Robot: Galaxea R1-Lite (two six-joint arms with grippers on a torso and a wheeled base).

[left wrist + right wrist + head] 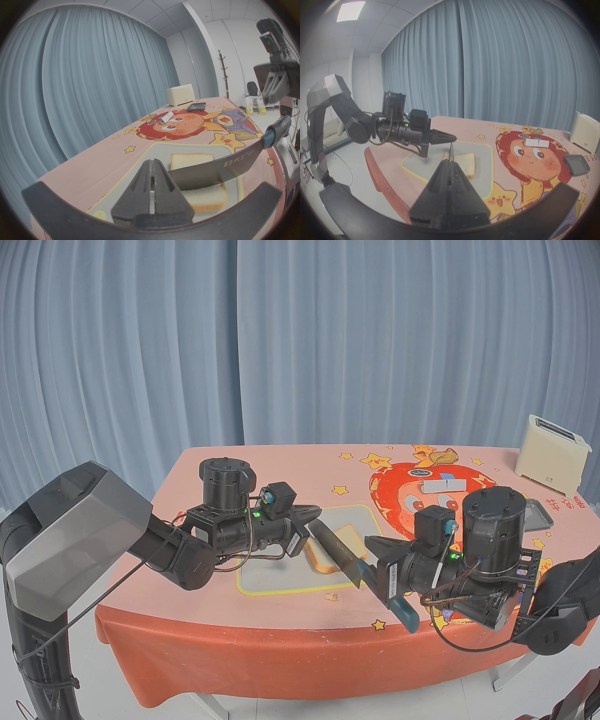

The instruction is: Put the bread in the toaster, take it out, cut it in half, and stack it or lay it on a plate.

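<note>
A slice of white bread [330,550] lies flat on a grey cutting mat [275,574] near the table's front. My right gripper [374,547] is shut on a knife with a teal handle [407,615]. The knife's blade [337,549] lies across the middle of the slice [204,197]. The right wrist view has the blade [451,152] edge-on between my shut fingers [440,178], over the bread [467,162]. My left gripper [310,514] hovers shut and empty just left of the slice, its tip close to the blade's tip. The cream toaster [552,455] stands at the far right corner.
A dark grey tray [537,515] lies on the tablecloth between the toaster and my right arm. Two small pale cards [442,485] rest on the cartoon print. A crumb [330,597] sits in front of the mat. The table's front edge runs close below both arms.
</note>
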